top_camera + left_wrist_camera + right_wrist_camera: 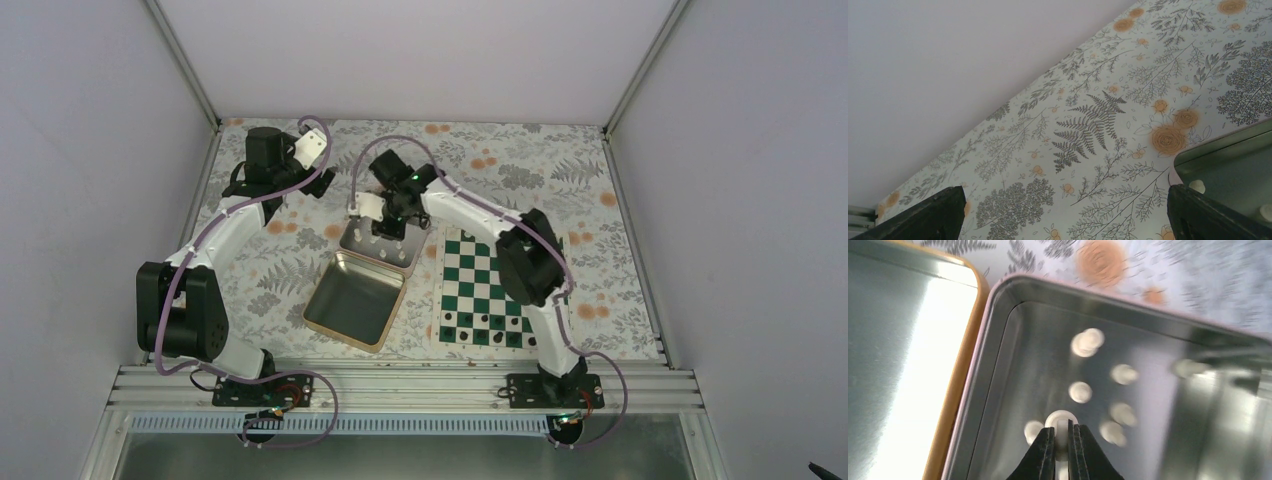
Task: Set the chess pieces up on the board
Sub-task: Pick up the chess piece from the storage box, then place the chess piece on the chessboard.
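Observation:
The green and white board (487, 290) lies at the right, with small dark pieces along its near rows. Several cream-white chess pieces (1081, 391) lie in the far half of the open silver tin (1013, 320). My right gripper (1062, 436) is shut on one cream-white piece (1061, 421) above that tin; in the top view it sits over the tin's far half (388, 226). My left gripper (1063, 210) is open and empty above the floral tablecloth, left of the tin's corner (1228, 150), at the far left (300, 180). Two white pieces (1197, 186) show in that corner.
The tin's near half (355, 298) with a gold rim lies open between the arms. The floral cloth (1088, 125) runs to the back wall. The right arm's elbow (530, 262) hangs over the board.

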Robot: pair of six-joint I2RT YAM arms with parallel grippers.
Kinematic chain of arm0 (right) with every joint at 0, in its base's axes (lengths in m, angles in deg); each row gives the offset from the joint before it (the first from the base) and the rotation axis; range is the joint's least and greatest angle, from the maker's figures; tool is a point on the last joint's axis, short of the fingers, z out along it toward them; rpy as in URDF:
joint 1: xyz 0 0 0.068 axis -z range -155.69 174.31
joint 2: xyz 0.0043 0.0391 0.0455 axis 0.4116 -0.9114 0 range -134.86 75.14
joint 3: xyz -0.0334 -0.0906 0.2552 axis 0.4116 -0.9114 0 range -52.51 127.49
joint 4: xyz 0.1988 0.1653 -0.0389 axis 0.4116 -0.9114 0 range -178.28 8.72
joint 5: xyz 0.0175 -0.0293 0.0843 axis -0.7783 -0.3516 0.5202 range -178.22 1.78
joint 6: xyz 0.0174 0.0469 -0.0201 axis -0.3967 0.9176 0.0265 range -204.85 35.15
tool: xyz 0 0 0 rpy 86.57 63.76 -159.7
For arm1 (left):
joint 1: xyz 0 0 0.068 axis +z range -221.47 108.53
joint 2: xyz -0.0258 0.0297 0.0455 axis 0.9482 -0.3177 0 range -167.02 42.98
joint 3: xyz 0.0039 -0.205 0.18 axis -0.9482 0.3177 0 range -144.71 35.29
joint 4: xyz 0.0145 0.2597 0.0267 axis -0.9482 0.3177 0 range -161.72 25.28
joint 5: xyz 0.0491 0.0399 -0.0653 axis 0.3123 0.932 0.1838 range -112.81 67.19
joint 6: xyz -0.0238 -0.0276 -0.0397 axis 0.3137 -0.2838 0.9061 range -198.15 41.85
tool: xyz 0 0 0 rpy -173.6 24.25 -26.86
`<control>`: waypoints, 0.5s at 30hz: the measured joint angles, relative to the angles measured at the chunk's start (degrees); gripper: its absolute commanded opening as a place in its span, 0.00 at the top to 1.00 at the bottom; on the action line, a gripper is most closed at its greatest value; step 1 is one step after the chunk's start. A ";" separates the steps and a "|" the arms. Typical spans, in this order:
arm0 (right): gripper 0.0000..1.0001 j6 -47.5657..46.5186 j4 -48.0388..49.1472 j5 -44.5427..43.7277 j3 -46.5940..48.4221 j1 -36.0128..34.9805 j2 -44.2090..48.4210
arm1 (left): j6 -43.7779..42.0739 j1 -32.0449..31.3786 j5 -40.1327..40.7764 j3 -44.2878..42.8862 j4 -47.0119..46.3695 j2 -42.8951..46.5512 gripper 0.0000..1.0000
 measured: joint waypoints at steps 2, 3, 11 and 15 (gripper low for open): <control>0.94 0.31 0.07 -0.68 -0.48 0.76 3.54 | 0.00 0.00 0.00 0.00 0.00 0.00 0.00; 0.94 0.44 0.04 -1.20 -0.92 1.38 5.95 | 0.00 0.00 0.00 0.00 0.00 0.00 0.00; 0.93 1.51 2.19 -4.02 -8.61 14.97 22.64 | 0.00 0.00 0.00 0.00 0.00 0.00 0.00; 0.93 1.49 3.65 -4.66 -16.57 26.36 27.23 | 0.00 -0.09 -0.02 0.00 0.02 0.00 0.00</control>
